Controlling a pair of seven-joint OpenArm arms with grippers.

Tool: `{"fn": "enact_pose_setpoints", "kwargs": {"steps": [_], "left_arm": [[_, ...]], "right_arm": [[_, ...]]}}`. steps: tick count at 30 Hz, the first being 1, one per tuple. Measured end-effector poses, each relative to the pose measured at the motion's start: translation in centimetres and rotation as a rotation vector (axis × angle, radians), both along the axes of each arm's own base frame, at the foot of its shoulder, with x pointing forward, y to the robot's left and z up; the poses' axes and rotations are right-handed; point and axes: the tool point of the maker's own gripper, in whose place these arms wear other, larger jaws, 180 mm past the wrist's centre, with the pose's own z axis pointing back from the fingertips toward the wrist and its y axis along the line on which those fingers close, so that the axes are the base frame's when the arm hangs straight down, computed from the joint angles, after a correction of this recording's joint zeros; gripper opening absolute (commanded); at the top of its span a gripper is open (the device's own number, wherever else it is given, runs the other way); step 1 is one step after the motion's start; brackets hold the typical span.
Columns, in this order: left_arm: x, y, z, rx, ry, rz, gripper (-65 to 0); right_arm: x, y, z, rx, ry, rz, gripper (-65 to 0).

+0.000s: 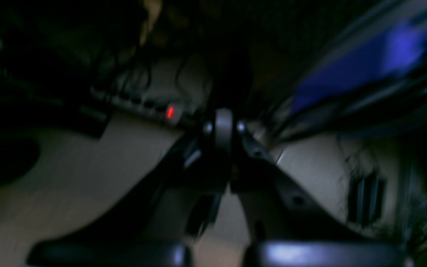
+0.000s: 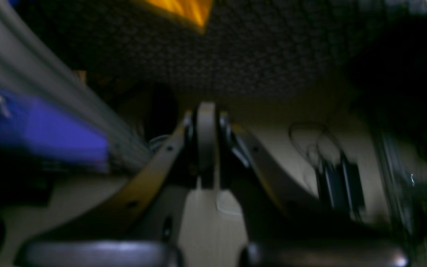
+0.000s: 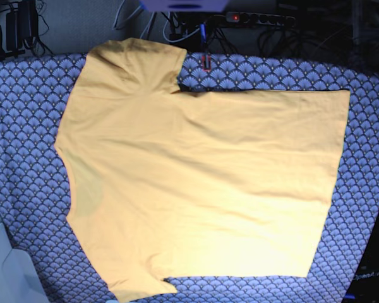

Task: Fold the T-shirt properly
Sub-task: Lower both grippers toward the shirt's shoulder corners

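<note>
1. The scallop-patterned cloth (image 3: 25, 126), blue-grey with a repeating fan motif, covered the whole work surface in the base view.
2. The T-shirt (image 3: 202, 183), plain yellow-orange with soft shallow wrinkles, lay spread flat on that cloth: neckline toward the view's left, straight hem toward its right, one short sleeve (image 3: 136, 63) at the top edge and the other at the bottom edge.
3. A white power strip (image 3: 259, 19) with a red lit switch sat among dark cables beyond the far edge of the cloth.
4. The right gripper (image 2: 206, 122), blurred in its wrist view, hung with its dark tapering fingers pressed together on nothing; a corner of yellow fabric showed far above it in that view.
5. The left gripper (image 1: 224, 128), dim and blurred, likewise had its fingers closed and empty, over pale flooring.
</note>
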Motion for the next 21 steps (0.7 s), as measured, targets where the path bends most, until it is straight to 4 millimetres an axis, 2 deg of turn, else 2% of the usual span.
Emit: {"fn": "enact_pose_setpoints", "kwargs": {"steps": [4, 7, 11, 14, 17, 21], "left_arm": [[1.5, -0.1, 4.7, -0.009, -0.123, 0.014, -65.0], [3.0, -0.9, 6.9, -0.038, -0.157, -0.004, -65.0], [7.2, -2.0, 8.9, -0.08, -0.201, -0.06, -65.0], [10.4, -1.4, 10.6, -0.064, -0.226, -0.108, -65.0], [13.1, -1.1, 11.0, -0.035, -0.179, -0.172, -65.0], [17.2, 0.4, 11.1, 0.038, -0.123, -0.219, -65.0]], "right_arm": [[3.8, 0.2, 2.2, 0.002, 0.002, 0.016, -65.0], [6.5, 0.9, 3.6, 0.011, -0.004, 0.034, -65.0], [9.2, 1.2, 4.9, 0.015, 0.029, 0.08, -65.0], [10.6, 1.8, 6.0, 0.023, 0.008, 0.086, -65.0], [11.7, 1.4, 5.4, 0.048, 0.013, 0.049, -65.0], [12.8, 1.4, 3.9, 0.136, 0.079, 0.042, -65.0]]}}
